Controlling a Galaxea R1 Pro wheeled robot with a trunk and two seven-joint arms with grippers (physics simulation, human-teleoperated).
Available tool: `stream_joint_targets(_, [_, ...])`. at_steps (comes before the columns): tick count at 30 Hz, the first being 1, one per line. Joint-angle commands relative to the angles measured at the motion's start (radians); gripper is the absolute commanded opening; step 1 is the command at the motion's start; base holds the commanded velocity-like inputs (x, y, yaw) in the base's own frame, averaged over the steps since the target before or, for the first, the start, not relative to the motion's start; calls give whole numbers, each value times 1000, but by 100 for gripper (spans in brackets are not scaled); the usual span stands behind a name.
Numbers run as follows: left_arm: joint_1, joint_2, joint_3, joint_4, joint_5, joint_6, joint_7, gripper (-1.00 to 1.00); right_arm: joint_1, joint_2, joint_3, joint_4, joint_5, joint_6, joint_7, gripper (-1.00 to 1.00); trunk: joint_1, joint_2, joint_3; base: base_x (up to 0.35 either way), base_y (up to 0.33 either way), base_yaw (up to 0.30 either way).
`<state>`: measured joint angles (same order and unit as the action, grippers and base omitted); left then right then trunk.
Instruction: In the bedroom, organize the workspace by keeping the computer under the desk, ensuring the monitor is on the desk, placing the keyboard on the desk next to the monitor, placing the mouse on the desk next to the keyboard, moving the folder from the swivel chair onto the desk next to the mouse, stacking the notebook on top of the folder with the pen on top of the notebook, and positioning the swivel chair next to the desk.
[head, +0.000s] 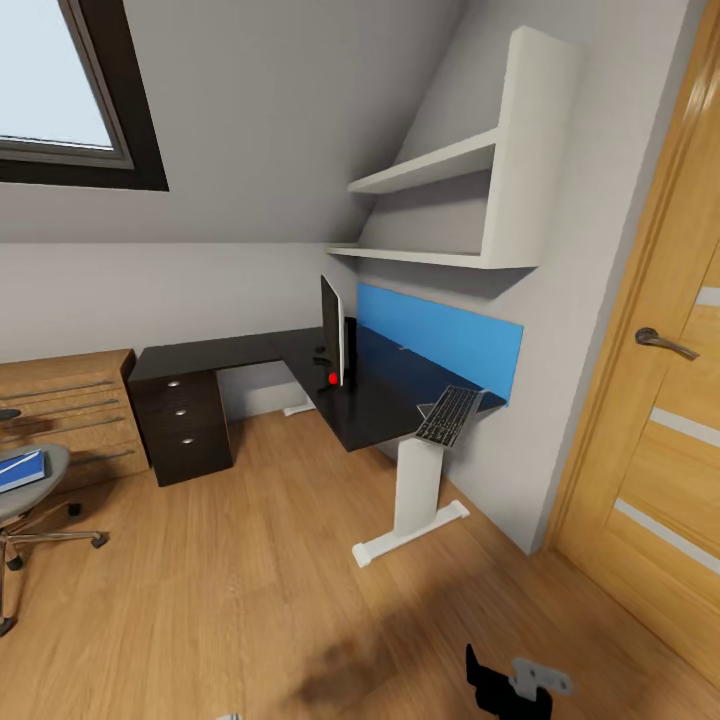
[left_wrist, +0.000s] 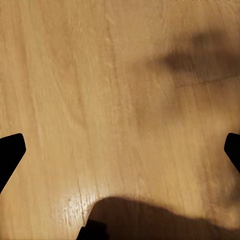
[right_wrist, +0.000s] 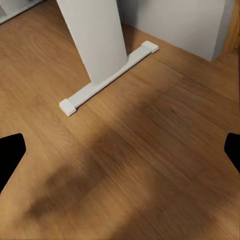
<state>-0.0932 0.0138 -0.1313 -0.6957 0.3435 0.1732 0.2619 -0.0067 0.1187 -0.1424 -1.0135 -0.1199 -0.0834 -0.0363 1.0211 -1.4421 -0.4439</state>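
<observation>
- At the far left edge, the swivel chair (head: 25, 490) stands on the wood floor (head: 250, 600), well apart from the tabletop, with the blue folder (head: 22, 470) lying flat on its seat.
- Just right of it a low light-wood cabinet (head: 70, 400) sits against the wall, then the dark drawer unit (head: 185, 425) under the left wing of the tabletop (head: 240, 355).
- The monitor (head: 333, 335) stands upright at the tabletop's inner corner, seen nearly edge-on, a red dot low on it.
- Further right the keyboard (head: 450, 415) tilts over the near right end of the tabletop, above the white leg (head: 415, 490); its long axis runs from near to far, and it looks only partly supported.
- The right end effector (head: 510, 685) hangs low at the near right, below and nearer than the keyboard; its fingers (right_wrist: 10, 157) are spread wide over bare floor, pinching nothing.
- The left end effector (left_wrist: 120, 150) likewise has its fingers (left_wrist: 9, 152) spread apart over bare floor.
- Judgement: the right arm is nearer the keyboard, while the folder lies far left, so the base would need to turn for it.
</observation>
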Motion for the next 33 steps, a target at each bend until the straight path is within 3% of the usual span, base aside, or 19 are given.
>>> stream_joint_targets(1, [0, 1, -7, -2, 9, 3, 9, 100, -6, 10, 0, -4, -11, -7, -23, 100, 0, -1, -1, 0, 0, 0])
stream_joint_targets(6, [0, 1, -7, -2, 9, 4, 10, 100, -35, 25, 0, -13, -29, -11, -63, 100, 0, -1, -1, 0, 0, 0])
stream_joint_targets(10, [0, 1, -7, -1, 9, 5, 10, 100, -83, 33, 1, -11, -91, -16, -73, 100, 0, -1, -1, 0, 0, 0])
stream_joint_targets(13, [0, 0, -7, -1, 9, 5, 10, 100, -135, 36, 1, 4, -164, -18, -77, 100, 0, -1, -1, 0, 0, 0])
stream_joint_targets(16, [0, 0, -7, -1, 10, 5, 10, 100, -235, 36, 1, 64, -310, -23, -76, 100, 0, -1, -1, 0, 0, 0])
stream_joint_targets(22, [0, 0, -7, -1, 11, 5, 10, 100, -370, 33, 0, 144, -471, -36, -69, 100, 0, -1, -1, 0, 0, 0])
stream_joint_targets(26, [0, -1, -7, -1, 11, 5, 10, 100, -443, 32, -2, 181, -543, -40, -62, 100, 0, -1, -1, 0, 0, 0])
stream_joint_targets(33, [0, -2, -8, -1, 11, 5, 12, 100, -493, 32, -5, 204, -666, -43, -47, 100, 0, -1, -1, 0, 0, 0])
